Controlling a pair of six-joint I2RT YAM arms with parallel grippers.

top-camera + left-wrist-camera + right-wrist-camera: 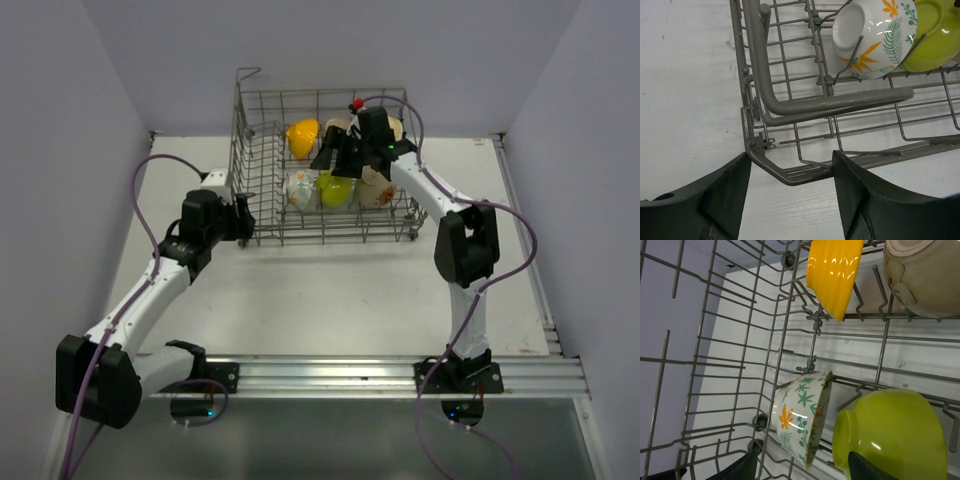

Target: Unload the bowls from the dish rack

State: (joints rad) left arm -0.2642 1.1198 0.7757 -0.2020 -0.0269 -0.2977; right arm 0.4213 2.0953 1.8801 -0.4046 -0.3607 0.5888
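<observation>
Your left hand [791, 172] is open astride the dish rack [837, 105] corner: close gently to brace it. Your right hand [804, 463], open and empty, should straddle the white floral bowl [890, 435] rim squarely.

I work in a robot lab's test cell: beneath my jaws lies a bare white tabletop [330, 300], blank pale partition walls [330, 50] box it in ahead and beside them, and behind them run an aluminium mounting rail [330, 372] and loose purple cables [137, 192].
</observation>
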